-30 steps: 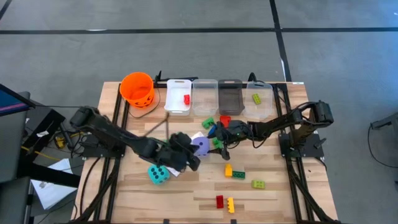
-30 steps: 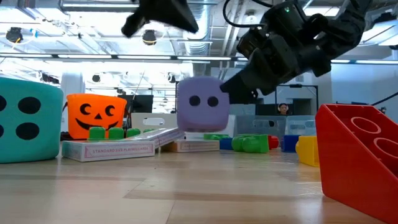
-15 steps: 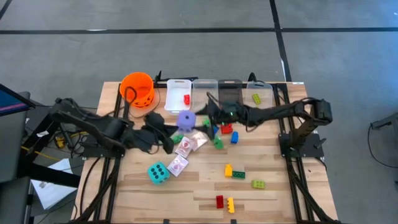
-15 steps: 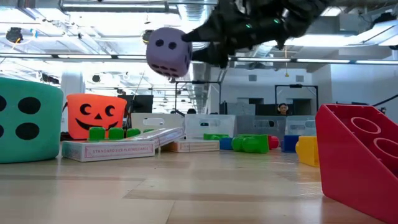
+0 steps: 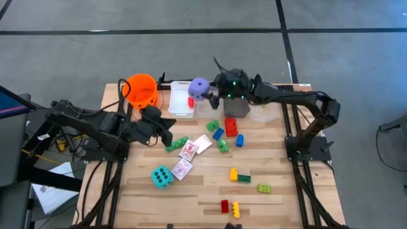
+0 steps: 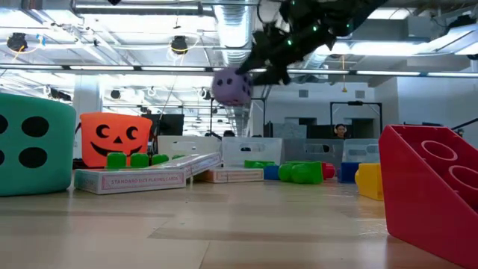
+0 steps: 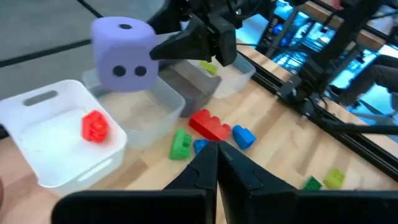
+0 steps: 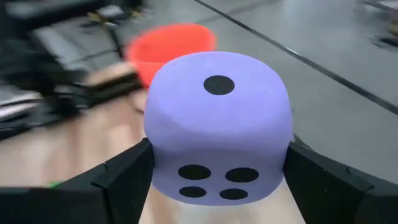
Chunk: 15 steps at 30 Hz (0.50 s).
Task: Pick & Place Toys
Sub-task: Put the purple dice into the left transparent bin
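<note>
The right end effector (image 5: 208, 91) grips the purple die (image 5: 200, 86) in the air above the clear bins (image 5: 209, 102) along the counter's (image 5: 191, 191) far edge. The left end effector (image 5: 170, 124), pinched shut and empty, hovers near the counter's left edge, just beside green bricks (image 5: 177, 144).

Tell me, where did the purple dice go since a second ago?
The right hand lifted the purple dice from above the middle of the table and carried it up over the bins, still gripping it. The left hand pulled back toward the orange bucket, shut and empty. The teal dice and the bricks at the front stayed put.
</note>
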Tool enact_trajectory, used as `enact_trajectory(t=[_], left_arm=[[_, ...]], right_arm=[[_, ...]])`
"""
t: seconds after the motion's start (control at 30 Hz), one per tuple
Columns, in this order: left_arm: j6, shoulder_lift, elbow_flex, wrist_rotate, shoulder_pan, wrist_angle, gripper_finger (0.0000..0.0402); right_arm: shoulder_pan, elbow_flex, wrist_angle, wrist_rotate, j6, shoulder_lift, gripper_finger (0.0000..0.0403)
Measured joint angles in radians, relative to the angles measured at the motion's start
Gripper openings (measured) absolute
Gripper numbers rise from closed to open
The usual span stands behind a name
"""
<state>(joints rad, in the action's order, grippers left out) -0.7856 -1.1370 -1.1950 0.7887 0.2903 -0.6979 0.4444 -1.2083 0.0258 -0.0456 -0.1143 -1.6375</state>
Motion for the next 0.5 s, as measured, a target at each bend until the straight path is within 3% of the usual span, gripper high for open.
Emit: enact_trajectory(t=[0.3,0.5], left_arm=[[0.004,0.0,0.0,-0.084,-0.139,0.003,0.0],[0.112,0.0,0.0,-0.232,-0.207,0.009,0.0]], right_arm=[[0.133,0.0,-0.03,0.073,0.019,-0.009,0.0322],[0.138,-0.001,-0.031,-0.011,0.038,-0.076,0.0322]])
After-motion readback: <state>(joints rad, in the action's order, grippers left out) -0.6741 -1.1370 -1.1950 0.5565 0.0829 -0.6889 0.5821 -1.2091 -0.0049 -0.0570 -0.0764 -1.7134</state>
